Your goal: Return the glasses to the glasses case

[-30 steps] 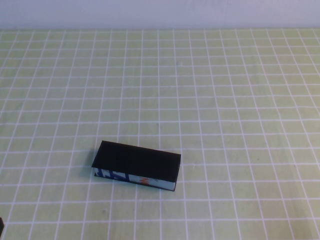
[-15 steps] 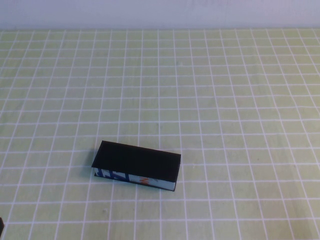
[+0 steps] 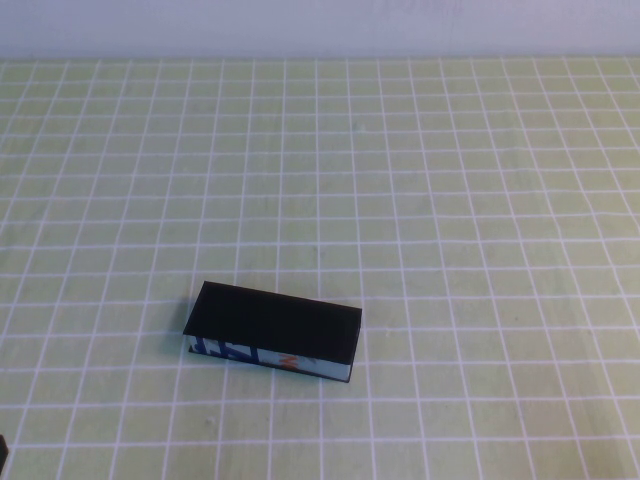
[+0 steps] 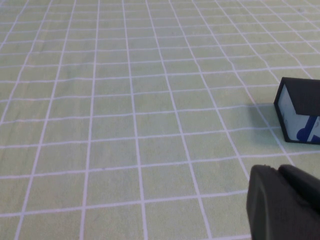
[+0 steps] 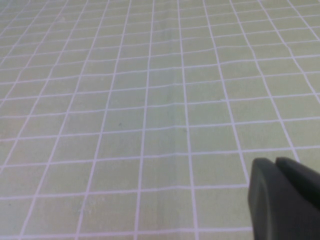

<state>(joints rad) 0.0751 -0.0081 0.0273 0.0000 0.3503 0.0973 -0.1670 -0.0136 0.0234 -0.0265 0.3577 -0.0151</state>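
High view: the glasses case (image 3: 272,332) lies closed on the table (image 3: 450,200) (near-left area). Left wrist view: left gripper (image 4: 285,202) near the case; it is closed. Right wrist view: right gripper (image 5: 285,197) over bare table; likewise closed.

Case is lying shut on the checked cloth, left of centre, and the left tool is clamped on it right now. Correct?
Not quite. The glasses case lies shut, left of centre, but the left tool hangs clear of it, as the left wrist view shows. The right tool hangs over bare cloth.
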